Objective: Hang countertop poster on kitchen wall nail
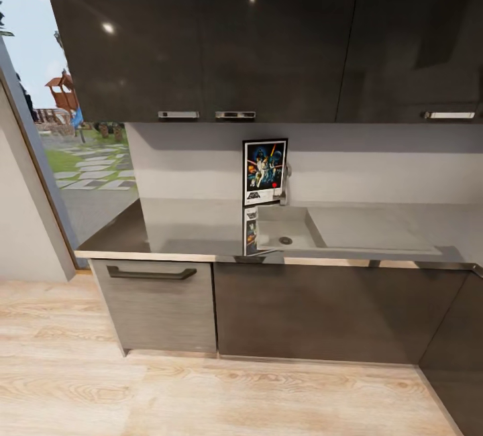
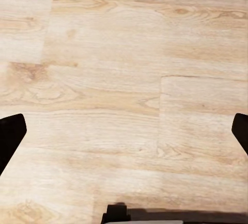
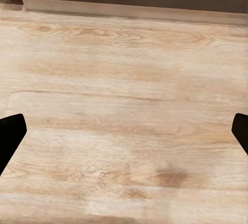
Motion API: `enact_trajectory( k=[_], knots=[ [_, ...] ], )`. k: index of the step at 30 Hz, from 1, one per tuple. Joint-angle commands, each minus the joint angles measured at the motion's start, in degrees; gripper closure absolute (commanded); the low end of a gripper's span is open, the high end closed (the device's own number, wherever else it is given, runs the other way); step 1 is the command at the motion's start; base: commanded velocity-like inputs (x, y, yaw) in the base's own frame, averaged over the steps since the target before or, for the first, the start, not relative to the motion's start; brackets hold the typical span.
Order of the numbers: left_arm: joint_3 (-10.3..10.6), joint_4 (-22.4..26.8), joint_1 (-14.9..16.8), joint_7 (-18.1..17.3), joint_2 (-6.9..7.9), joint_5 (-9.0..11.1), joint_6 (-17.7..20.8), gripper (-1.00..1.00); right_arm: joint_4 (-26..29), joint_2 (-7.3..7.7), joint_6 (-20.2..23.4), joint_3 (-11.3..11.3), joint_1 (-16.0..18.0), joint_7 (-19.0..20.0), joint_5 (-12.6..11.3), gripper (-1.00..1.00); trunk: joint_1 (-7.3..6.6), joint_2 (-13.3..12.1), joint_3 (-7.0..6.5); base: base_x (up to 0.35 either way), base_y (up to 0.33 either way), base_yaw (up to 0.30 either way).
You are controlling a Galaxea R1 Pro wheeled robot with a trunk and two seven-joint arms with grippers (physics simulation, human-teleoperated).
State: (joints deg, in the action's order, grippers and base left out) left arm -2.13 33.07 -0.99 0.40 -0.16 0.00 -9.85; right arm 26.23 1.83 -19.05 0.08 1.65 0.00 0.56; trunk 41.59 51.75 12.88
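Left wrist view: the left tool [image 2: 124, 131] is seen spread open and empty over pale wooden floor [image 2: 103, 79]; the right tool [image 3: 124, 131] is likewise open above the same boards. At the head view's centre, the black-framed rectangular Star Wars poster [image 1: 265, 172] is stood upright on the glossy grey-brown surface [image 1: 188, 225], beside the inset sink [image 1: 288, 228]. The approach is judged unfinished; next, closing in and raising an arm is called for.
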Motion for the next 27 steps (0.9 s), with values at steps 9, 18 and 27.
enact_trajectory(
  k=[9,18,27],
  knots=[
    [-0.1,0.1,0.0,0.0,-0.02,0.0,-0.1,-1.00,0.0,0.00,-0.1,0.0,0.0,0.0,0.1,-1.00,0.01,0.0,0.06,0.115,0.000,0.000],
    [-0.1,0.1,0.0,-0.1,-0.02,0.0,-0.1,-1.00,0.1,0.03,-0.2,-0.1,0.1,0.0,0.0,-1.00,0.01,0.0,0.06,0.203,0.000,0.000],
    [4.6,37.8,0.0,-2.1,-0.48,0.2,10.0,-1.00,2.0,3.24,-8.1,-0.6,0.1,-0.4,-0.1,-1.00,0.01,0.0,0.06,0.020,0.000,0.000]
  ],
)
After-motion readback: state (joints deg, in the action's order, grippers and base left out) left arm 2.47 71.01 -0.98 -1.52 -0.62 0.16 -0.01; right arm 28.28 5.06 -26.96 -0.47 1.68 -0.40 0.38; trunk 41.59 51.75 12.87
